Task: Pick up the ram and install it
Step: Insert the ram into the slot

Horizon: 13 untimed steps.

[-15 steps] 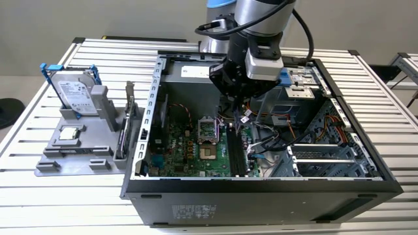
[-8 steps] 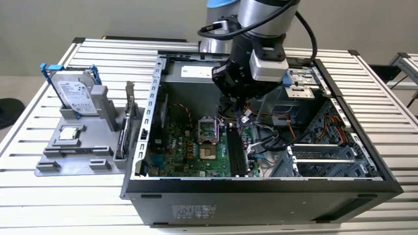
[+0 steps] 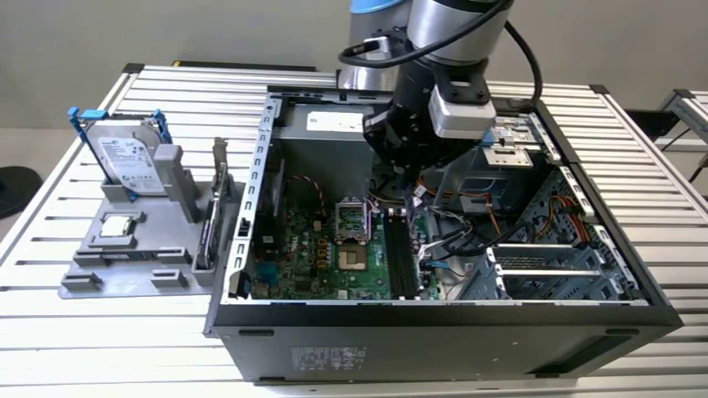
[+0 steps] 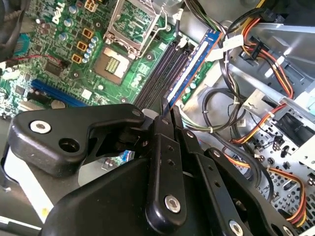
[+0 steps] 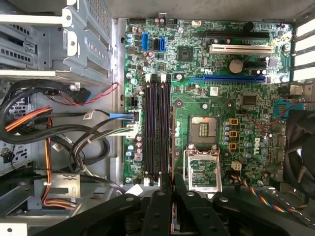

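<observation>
My gripper (image 3: 400,178) reaches down into the open computer case (image 3: 443,319) over the green motherboard (image 3: 321,249). In both wrist views its black fingers (image 5: 162,196) are shut on the ram (image 5: 173,142), a thin stick seen edge-on in the first wrist view. In the second wrist view the ram (image 4: 194,61) shows a blue edge and pale labels, sticking out from the gripper (image 4: 165,115). It runs parallel to the dark memory slots (image 5: 157,132) and close beside them. I cannot tell how high above the board it is.
A grey fixture (image 3: 133,265) at the exterior view's left holds a silver hard drive (image 3: 128,157), a grey card (image 3: 215,215) and a small square chip (image 3: 116,225). The open processor socket (image 5: 203,162) lies beside the slots. Cable bundles (image 5: 74,142) and a metal drive cage (image 3: 548,265) crowd their other side.
</observation>
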Motion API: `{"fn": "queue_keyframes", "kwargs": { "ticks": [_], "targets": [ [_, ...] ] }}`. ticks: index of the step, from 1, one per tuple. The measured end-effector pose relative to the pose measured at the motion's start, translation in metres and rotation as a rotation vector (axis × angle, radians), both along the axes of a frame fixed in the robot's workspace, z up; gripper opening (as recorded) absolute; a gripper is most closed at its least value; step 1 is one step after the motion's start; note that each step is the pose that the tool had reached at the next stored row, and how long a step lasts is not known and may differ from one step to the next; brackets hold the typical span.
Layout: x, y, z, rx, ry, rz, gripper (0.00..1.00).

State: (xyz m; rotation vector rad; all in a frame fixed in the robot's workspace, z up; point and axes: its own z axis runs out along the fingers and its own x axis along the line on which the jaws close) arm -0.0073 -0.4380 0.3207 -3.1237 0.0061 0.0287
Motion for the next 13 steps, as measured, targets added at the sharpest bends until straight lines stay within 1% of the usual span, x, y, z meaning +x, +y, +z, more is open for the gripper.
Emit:
{"fn": "queue_keyframes", "kwargs": {
  "ticks": [4, 13],
  "targets": [
    [0.0024, -0.0004, -0.0008, -0.0011, -0.0001, -0.001, 0.0],
    [0.0077, -0.0014, -0.0029, -0.0012, 0.0, -0.022, 0.0]
  ]
}}
